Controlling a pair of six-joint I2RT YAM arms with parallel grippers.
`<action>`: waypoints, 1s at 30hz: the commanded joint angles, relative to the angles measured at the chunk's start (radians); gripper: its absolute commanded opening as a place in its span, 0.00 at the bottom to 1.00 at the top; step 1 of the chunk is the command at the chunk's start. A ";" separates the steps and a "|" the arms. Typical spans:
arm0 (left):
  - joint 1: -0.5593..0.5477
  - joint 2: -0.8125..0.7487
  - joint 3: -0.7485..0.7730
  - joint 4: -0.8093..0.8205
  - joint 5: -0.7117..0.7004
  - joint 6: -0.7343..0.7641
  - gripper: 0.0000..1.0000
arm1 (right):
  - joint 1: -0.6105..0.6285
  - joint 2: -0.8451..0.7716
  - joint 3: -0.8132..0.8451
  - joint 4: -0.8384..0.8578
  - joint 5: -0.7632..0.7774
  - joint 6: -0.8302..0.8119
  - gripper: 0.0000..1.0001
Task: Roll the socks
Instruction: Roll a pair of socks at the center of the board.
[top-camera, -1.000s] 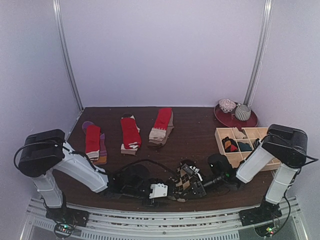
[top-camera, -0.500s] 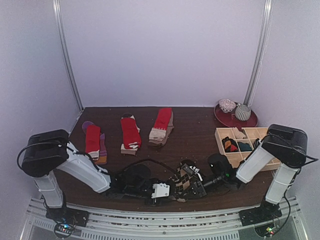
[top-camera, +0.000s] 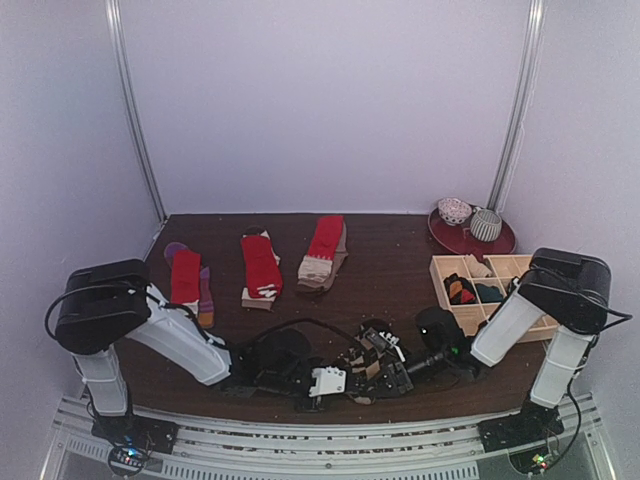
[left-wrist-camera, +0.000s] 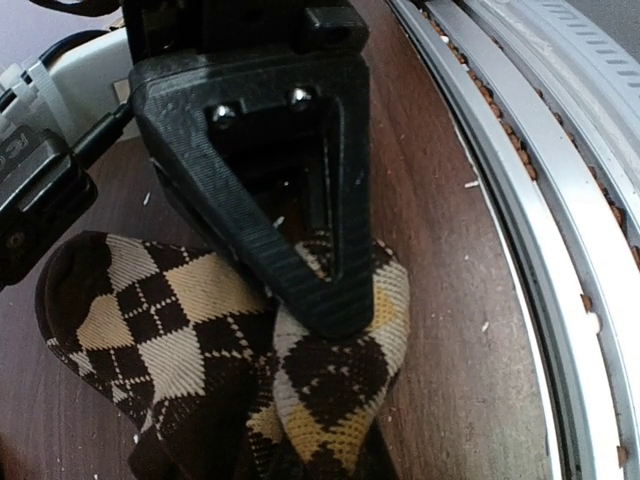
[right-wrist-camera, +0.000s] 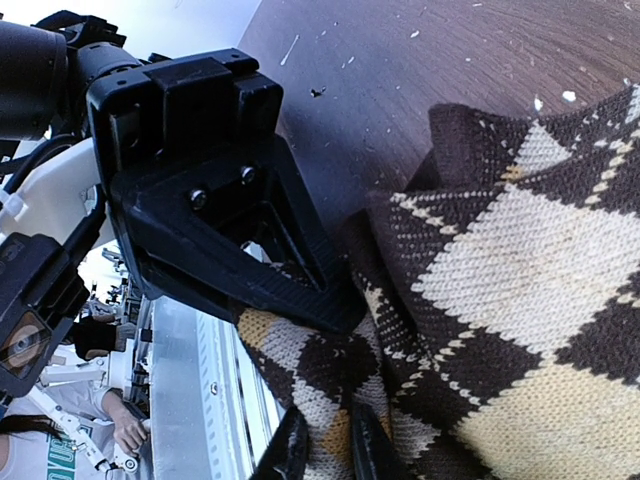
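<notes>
The brown-and-beige argyle sock (top-camera: 366, 366) lies bunched at the table's near edge, between both arms. My left gripper (top-camera: 338, 381) is shut on a fold of it; in the left wrist view the black fingers (left-wrist-camera: 300, 280) pinch the argyle sock (left-wrist-camera: 330, 400) from above. My right gripper (top-camera: 396, 376) holds the other side. In the right wrist view its two fingertips (right-wrist-camera: 298, 448) at the bottom edge clamp a ridge of the argyle sock (right-wrist-camera: 520, 280), facing the left gripper (right-wrist-camera: 330, 315). Three more socks lie flat at the back left: red with purple (top-camera: 188, 285), red with tan (top-camera: 260, 266), red with pale cuff (top-camera: 323, 250).
A pale wooden grid tray (top-camera: 441, 270) holding rolled socks sits at the right, just behind the right arm. A dark red plate (top-camera: 447, 237) with two bowls stands at the back right. The metal rail (left-wrist-camera: 560, 200) runs along the table's near edge, close to the sock.
The left arm has slid right along the near edge to the argyle sock, and its jaws have closed on the fabric. The right gripper has kept its hold and place.
</notes>
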 joint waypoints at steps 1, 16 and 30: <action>-0.006 0.028 0.041 -0.024 0.047 -0.054 0.00 | 0.007 0.050 -0.023 -0.124 0.042 0.002 0.15; 0.110 0.103 0.086 -0.384 0.297 -0.642 0.00 | 0.031 -0.538 -0.116 -0.204 0.448 -0.282 0.43; 0.150 0.233 0.133 -0.464 0.414 -0.675 0.00 | 0.272 -0.482 -0.191 -0.098 0.738 -0.629 0.49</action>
